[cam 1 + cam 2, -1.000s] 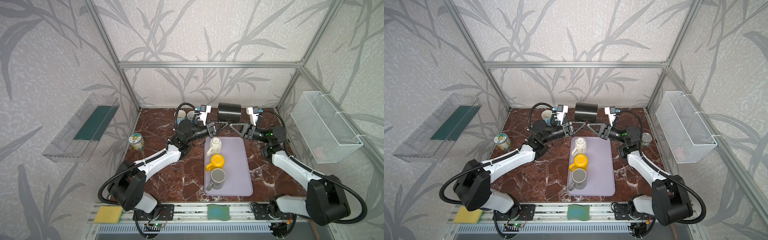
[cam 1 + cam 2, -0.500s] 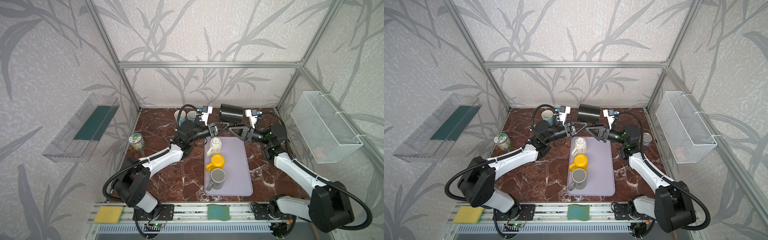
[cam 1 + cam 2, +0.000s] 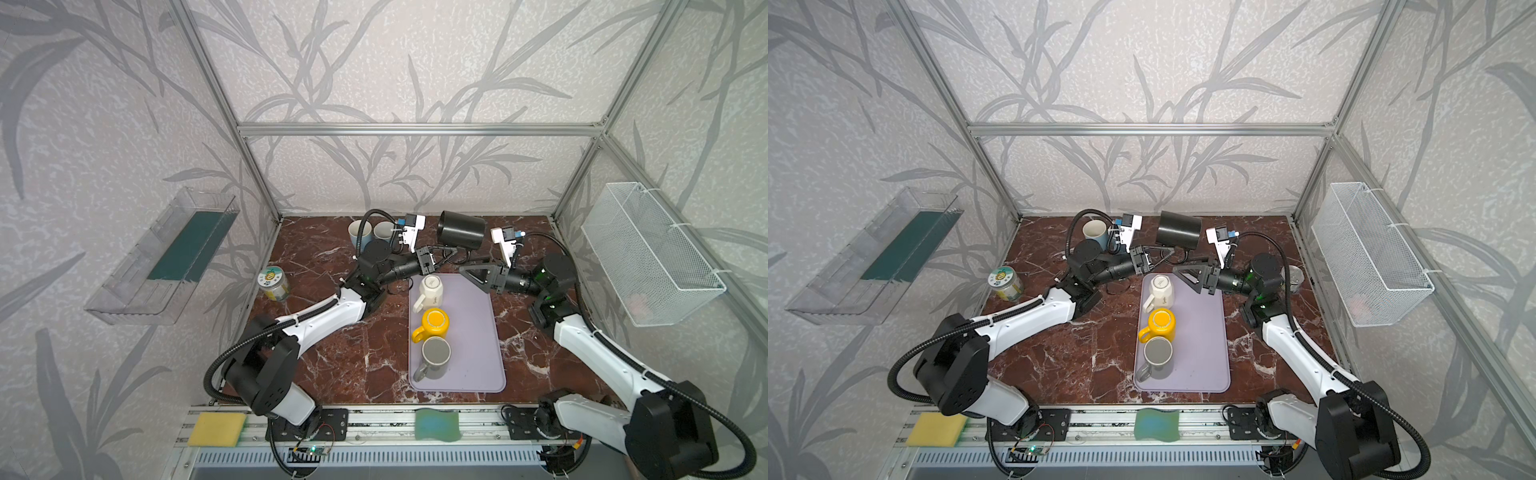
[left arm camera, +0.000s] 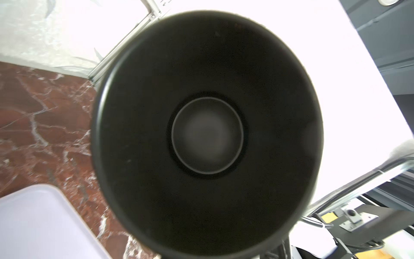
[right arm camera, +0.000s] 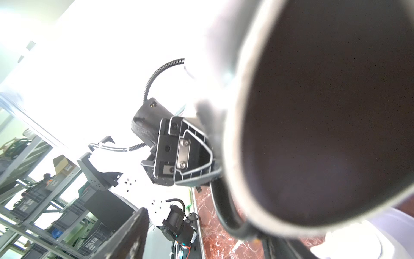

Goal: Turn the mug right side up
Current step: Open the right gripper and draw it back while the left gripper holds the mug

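Above the far end of the table, we see the left gripper (image 3: 451,250) (image 3: 1169,249) clamped on the handle of the black mug (image 3: 460,227) (image 3: 1178,230), holding it clear of the surface. The mug lies roughly on its side, its handle underneath and its mouth turned toward the left arm. The left wrist view looks straight into the mug (image 4: 207,134), down to its pale round bottom. In the right wrist view, the left gripper (image 5: 190,157) pinches the handle beside the mug's dark base (image 5: 324,112). Just below and to the right of the mug, the right gripper (image 3: 467,272) (image 3: 1183,276) stands with its jaws spread wide and nothing between them, close to the mug but, as far as we can tell, not touching it. Under both grippers lies a lilac mat (image 3: 469,332) on the red marble tabletop (image 3: 353,353). On the mat's left side, a white mug (image 3: 432,286), a yellow mug (image 3: 435,323) and a grey mug (image 3: 436,357) stand in a row. Two pale cups (image 3: 357,232) sit at the back behind the left arm, and a small jar (image 3: 274,283) sits near the left edge. A wire basket (image 3: 648,253) hangs on the right wall and a clear bin (image 3: 166,257) on the left. On the front rail we see a yellow sponge (image 3: 217,428) and a green sponge (image 3: 436,424).
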Action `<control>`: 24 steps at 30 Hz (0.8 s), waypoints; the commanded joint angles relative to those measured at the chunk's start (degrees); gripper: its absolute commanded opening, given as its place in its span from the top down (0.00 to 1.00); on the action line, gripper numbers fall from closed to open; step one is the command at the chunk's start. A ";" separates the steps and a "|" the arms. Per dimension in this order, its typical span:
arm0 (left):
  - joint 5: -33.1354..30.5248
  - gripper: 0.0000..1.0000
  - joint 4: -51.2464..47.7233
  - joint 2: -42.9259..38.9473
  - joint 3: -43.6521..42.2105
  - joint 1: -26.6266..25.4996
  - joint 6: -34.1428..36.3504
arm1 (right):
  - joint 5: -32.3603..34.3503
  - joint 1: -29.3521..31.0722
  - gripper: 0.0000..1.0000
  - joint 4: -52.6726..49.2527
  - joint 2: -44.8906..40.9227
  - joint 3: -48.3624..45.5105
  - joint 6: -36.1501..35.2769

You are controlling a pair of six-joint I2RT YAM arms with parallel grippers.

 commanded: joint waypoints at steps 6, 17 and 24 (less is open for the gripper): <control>-7.44 1.00 -17.80 -9.03 4.93 0.08 13.36 | 2.20 0.05 0.22 -12.96 -8.55 -4.22 -9.06; -18.18 1.00 -33.00 -13.08 5.14 0.07 21.78 | 5.53 -0.63 0.22 -21.61 -18.32 -11.47 -12.32; -25.80 1.00 -37.44 -14.24 5.41 0.02 23.27 | 5.99 -1.62 0.22 -23.70 -21.76 -14.08 -11.86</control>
